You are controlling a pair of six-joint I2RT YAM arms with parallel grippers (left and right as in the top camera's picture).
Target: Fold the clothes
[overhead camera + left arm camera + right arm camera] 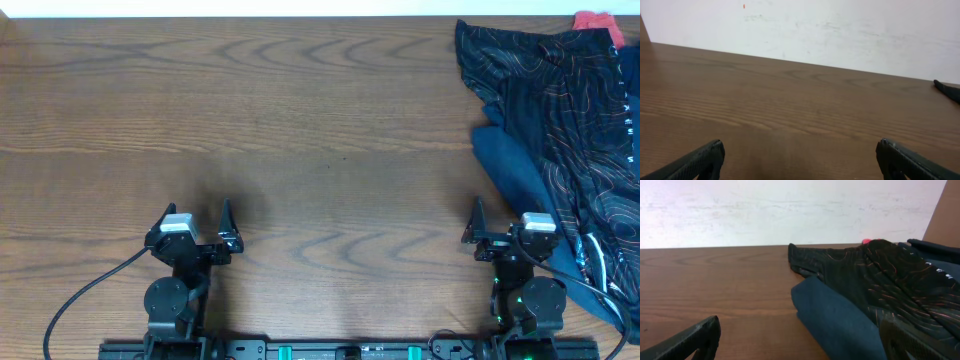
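Held up near the table's [300, 120] near edge, the left gripper [195, 217] stands with its jaws spread wide and nothing between them; in its own wrist view the gripper [800, 165] faces only bare wood grain running to a pale wall. The right gripper [508, 225] is likewise parted wide and empty, and its wrist view shows the gripper [800, 345] with open tabletop ahead of one finger [690, 340], while the opposite finger [912, 342] sits against a backdrop of cloth; whether it touches the fabric cannot be told. The black jersey [560, 110] lies crumpled ahead of and to the right of the right gripper, well apart from the left gripper, its thin fabric [880, 280] traced with fine orange and white lines. A navy garment [510, 160] lies partly under the jersey, its edge [835, 315] reaching out just ahead of the right gripper, toward its right side. A red cloth [597, 22] peeks out beyond the jersey's far edge [866, 241].
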